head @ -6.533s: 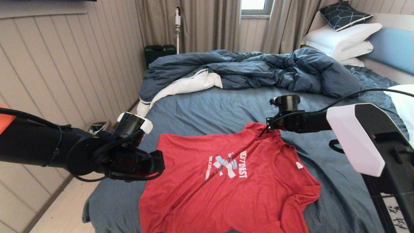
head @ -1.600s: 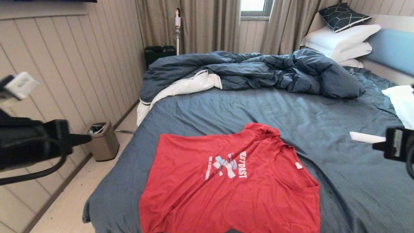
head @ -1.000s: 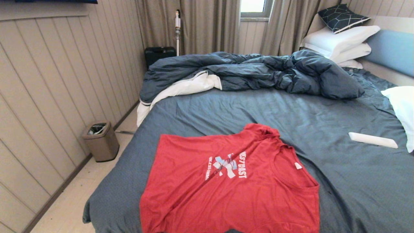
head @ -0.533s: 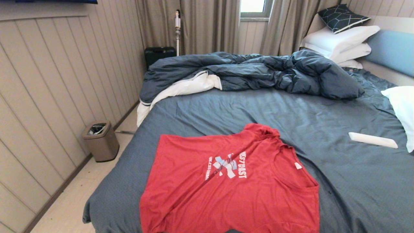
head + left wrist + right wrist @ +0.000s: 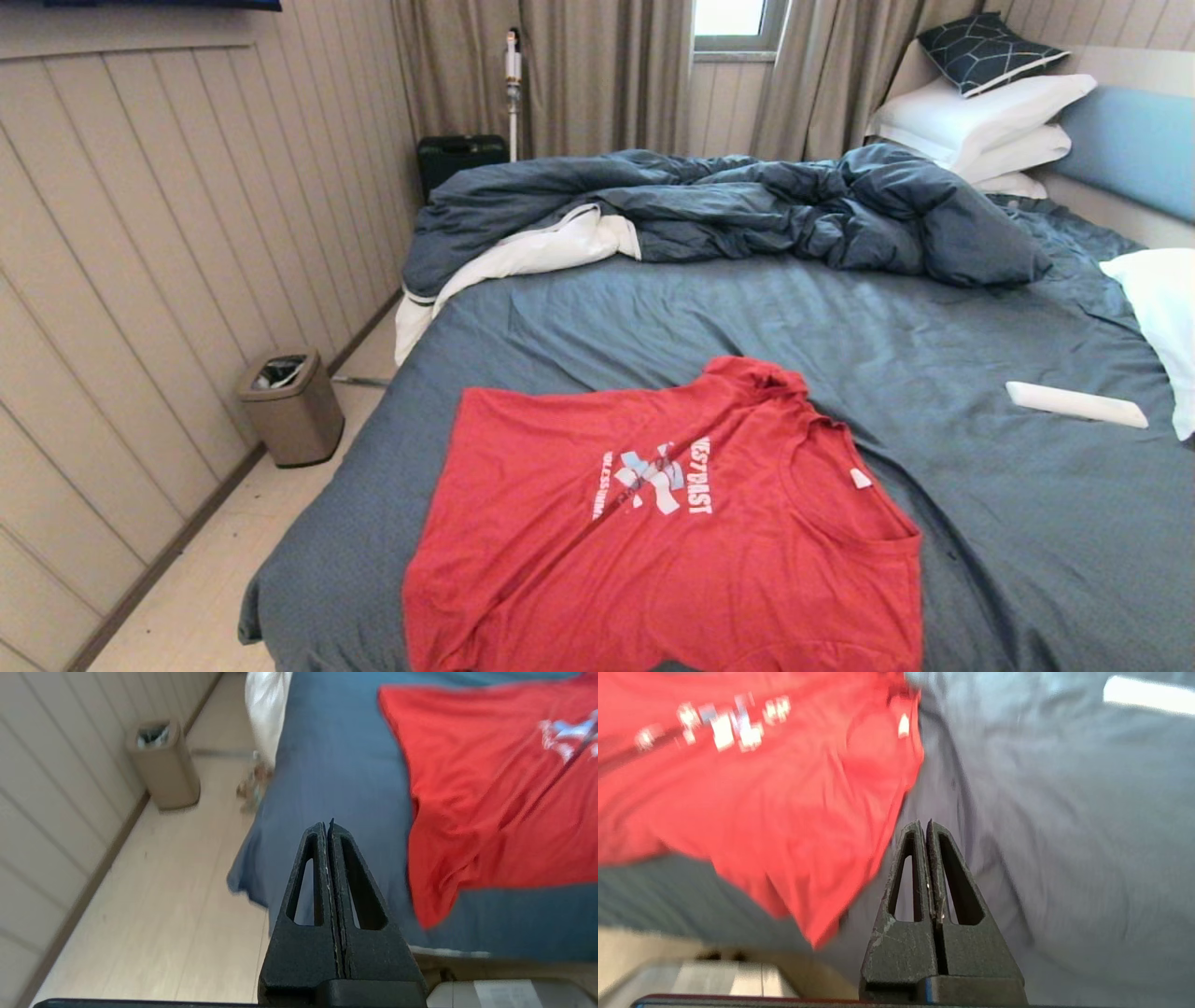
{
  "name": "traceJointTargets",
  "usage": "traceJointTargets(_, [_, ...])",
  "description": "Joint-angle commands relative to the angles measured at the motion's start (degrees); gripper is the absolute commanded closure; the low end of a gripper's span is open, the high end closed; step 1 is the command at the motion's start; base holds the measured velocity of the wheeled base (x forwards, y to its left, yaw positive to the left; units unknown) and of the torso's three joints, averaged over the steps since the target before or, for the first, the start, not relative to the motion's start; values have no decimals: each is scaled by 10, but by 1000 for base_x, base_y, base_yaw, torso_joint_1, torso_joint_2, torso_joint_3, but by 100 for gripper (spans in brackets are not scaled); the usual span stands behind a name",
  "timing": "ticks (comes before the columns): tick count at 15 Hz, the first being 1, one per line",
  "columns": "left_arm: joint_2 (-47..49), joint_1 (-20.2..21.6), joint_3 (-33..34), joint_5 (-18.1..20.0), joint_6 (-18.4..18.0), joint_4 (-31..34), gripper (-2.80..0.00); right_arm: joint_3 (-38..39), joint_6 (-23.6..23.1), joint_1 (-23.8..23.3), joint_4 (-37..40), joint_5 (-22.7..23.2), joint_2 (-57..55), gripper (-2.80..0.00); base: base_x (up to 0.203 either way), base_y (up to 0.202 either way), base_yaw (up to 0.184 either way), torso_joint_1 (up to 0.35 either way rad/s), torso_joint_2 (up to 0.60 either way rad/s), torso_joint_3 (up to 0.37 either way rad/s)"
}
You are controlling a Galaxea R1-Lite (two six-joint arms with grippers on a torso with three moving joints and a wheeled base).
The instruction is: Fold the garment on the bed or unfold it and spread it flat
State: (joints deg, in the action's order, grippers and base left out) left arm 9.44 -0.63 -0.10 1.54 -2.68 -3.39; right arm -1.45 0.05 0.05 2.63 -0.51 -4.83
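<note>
The red garment (image 5: 653, 532) lies spread out, print side up, on the near part of the bed (image 5: 709, 308), neck toward the right; its far sleeve is bunched a little. Neither arm shows in the head view. In the left wrist view my left gripper (image 5: 327, 826) is shut and empty, held over the bed's near left corner, with the garment (image 5: 490, 779) off to one side. In the right wrist view my right gripper (image 5: 923, 825) is shut and empty above the slate-blue sheet, beside the garment's (image 5: 761, 779) collar end.
A crumpled dark blue duvet (image 5: 728, 205) with white lining lies across the far half. White pillows (image 5: 980, 117) are stacked at the headboard, another pillow (image 5: 1162, 317) at the right edge. A flat white object (image 5: 1074, 404) rests on the sheet. A bin (image 5: 291, 406) stands on the floor at left.
Both arms have let go of the garment and drawn back out of the head view. The garment has not moved over the last second.
</note>
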Motion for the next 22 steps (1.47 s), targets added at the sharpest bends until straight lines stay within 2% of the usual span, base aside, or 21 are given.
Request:
traceJointTargets(1, [-63,3,1,-1,-1,-1,0,5,1,0,-7,0,48,0,0,0,0,0,0,0])
traceJointTargets(2, [-87,5,1,-6,-2,-3,0,13,2,0,-35,0,45,0,0,0,0,0,0,0])
traceJointTargets(5, [-94,6,1,-11,-1,-7,0,15,2,0,-34,0,44,0,0,0,0,0,0,0])
traceJointTargets(8, [-94,6,1,-13,24,-10,0,15,7,0,-33,-3,45,0,0,0,0,0,0,0])
traceJointTargets(11, [-94,6,1,-13,31,-11,0,15,9,0,-32,-4,44,0,0,0,0,0,0,0])
traceJointTargets(22, [-94,6,1,-11,28,-12,0,15,10,0,-32,-3,44,0,0,0,0,0,0,0])
